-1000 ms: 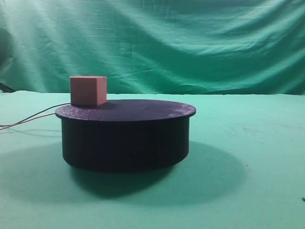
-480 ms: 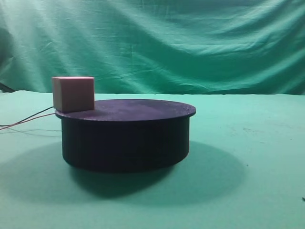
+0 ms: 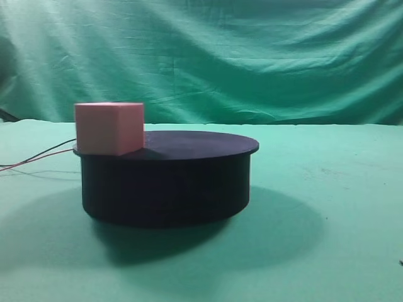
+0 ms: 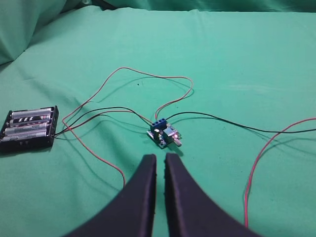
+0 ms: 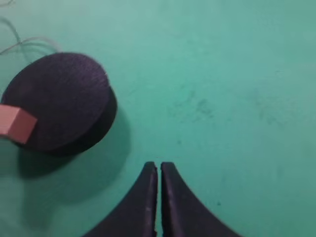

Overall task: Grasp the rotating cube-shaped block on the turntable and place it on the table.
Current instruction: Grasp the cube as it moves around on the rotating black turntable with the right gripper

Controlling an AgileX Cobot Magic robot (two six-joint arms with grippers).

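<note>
The small salmon-pink matte cube, no axis longer than another, sits upright at the left rim of the dark round turntable on the green cloth bench, one vertical edge facing the camera, while the left gripper and right gripper hover nearly closed, holding nothing.

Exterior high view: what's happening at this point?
Nothing is grasped yet. The small salmon-pink cube sits at the left edge of the dark round turntable on the green cloth table. The right gripper hangs over bare cloth, the left gripper over a wired circuit board; both look shut.
</note>
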